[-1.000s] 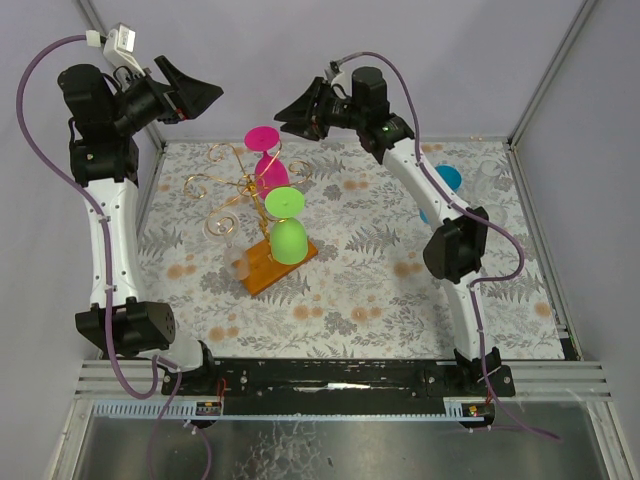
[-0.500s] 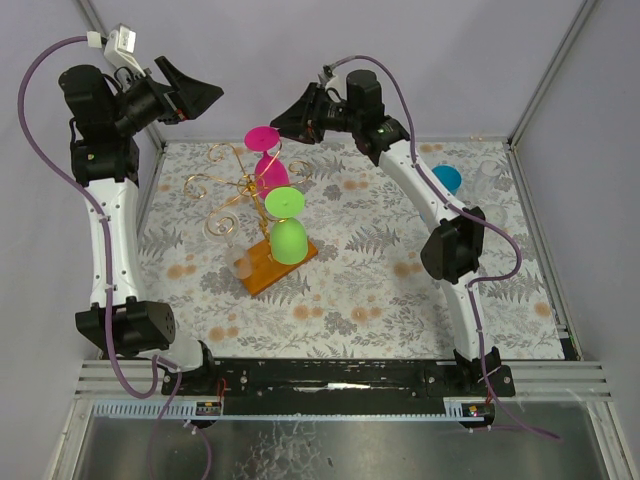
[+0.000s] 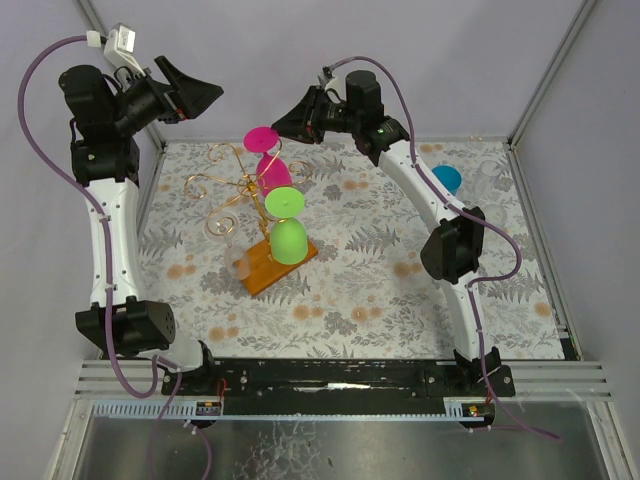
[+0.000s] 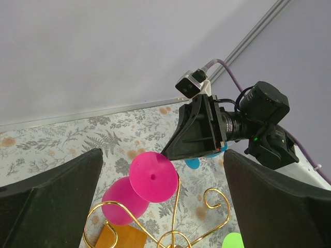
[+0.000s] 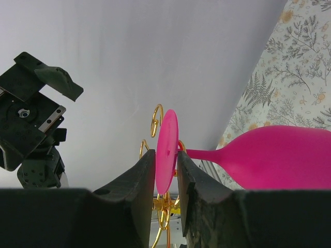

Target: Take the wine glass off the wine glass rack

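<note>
Right jaws advanced, straddling one pink glass [image 5: 274, 155]

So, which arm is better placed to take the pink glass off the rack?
Right: the right gripper straddles the foot of the pink glass. The left gripper hangs open, apart from the rack.

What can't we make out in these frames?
- Whether the right gripper actually clamps the foot of the pink glass. Top view: the gripper body covers the contact. Right wrist view: the gaps are too thin to judge.
- Blue object. Top view: the right arm crosses it, so its shape is unclear.
- Clear glass on the rack. Top view: too faint to outline.
</note>
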`<state>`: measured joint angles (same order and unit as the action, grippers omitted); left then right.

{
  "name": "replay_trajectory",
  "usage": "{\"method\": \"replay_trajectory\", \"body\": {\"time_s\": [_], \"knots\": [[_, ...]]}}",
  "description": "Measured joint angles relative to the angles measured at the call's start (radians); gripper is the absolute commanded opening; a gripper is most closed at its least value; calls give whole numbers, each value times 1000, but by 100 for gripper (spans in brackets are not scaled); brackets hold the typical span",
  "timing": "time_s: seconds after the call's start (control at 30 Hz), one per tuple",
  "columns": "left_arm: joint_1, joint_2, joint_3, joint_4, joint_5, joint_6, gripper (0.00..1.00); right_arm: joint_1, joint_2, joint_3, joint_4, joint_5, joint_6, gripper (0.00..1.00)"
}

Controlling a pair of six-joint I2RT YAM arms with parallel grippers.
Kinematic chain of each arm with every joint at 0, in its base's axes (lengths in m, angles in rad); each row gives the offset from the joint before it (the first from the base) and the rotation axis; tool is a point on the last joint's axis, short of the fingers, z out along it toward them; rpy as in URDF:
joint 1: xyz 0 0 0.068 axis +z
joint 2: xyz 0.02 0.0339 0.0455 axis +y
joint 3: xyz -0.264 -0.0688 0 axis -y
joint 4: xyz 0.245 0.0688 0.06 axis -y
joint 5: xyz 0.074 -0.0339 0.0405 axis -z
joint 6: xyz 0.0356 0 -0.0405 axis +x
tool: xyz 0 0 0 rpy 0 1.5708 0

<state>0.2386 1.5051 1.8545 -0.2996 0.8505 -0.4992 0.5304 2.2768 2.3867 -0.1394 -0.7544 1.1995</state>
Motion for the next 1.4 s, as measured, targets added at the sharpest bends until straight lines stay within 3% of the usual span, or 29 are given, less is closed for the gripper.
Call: {"method": "replay_trajectory", "body": {"time_s": [0.37,0.7,1.4], "knots": [[0,-1,-11,3,5,-2,100,0,0,0,-7,0,-14,26],[0,-2,-23,10,7,-2,100,0,0,0,-37,-12,-23,1],[0,-3,-42,19,7,-18,100,-19,-21,-5,-76,12,-50,0]]}}
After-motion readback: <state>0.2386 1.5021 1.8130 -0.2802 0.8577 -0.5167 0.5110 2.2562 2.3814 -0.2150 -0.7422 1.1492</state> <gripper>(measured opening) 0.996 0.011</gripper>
